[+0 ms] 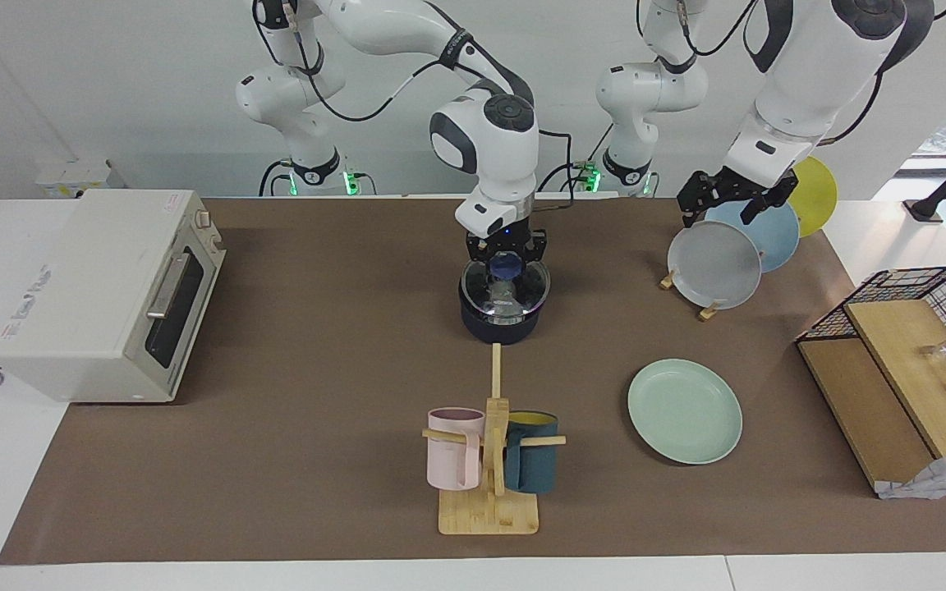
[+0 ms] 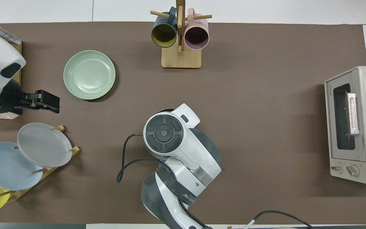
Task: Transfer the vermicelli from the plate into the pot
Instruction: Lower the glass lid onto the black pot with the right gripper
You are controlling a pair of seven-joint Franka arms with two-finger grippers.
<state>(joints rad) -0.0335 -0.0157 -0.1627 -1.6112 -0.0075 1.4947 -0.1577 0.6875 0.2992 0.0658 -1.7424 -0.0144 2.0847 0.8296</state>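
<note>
The pale mint-green plate (image 1: 684,410) (image 2: 89,74) lies bare toward the left arm's end of the table. The vermicelli is not in view. The dark navy pot (image 1: 499,327) stands mid-table near the robots, with a glass lid (image 1: 506,291) on or just above its rim. Its handle is hidden. My right gripper (image 1: 506,253) points straight down over the pot, its fingers closed on the lid's blue knob. In the overhead view the right arm (image 2: 170,140) hides the pot. My left gripper (image 1: 727,203) (image 2: 48,102) is open and empty, up over the plate rack.
A wooden rack holds grey (image 1: 714,264), blue (image 1: 760,234) and yellow (image 1: 814,195) plates. A mug tree (image 1: 491,460) carries a pink mug and a dark teal mug, farther from the robots than the pot. A toaster oven (image 1: 103,291) and a wire basket (image 1: 925,320) stand at the table's two ends.
</note>
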